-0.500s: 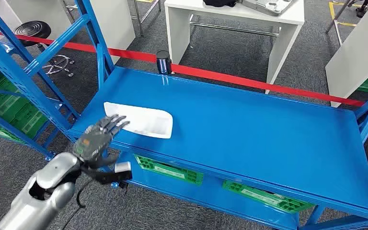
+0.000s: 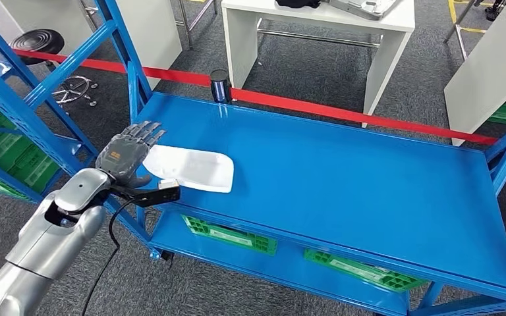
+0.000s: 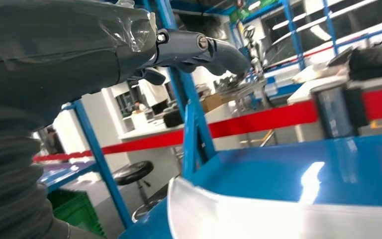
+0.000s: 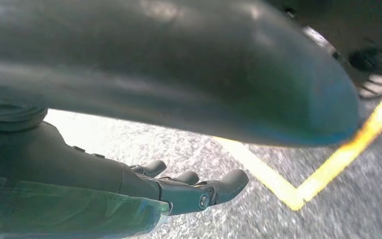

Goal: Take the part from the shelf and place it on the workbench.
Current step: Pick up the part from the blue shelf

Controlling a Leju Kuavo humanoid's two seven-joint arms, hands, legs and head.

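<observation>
The left hand hovers with fingers spread at the end of the white part lying on the blue shelf, so it probably wants to get fingers under that raised edge before lifting.

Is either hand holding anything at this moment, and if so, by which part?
Nothing is held. The left hand hovers with fingers spread by the white part's near end; the right hand hangs with nothing in it.
</observation>
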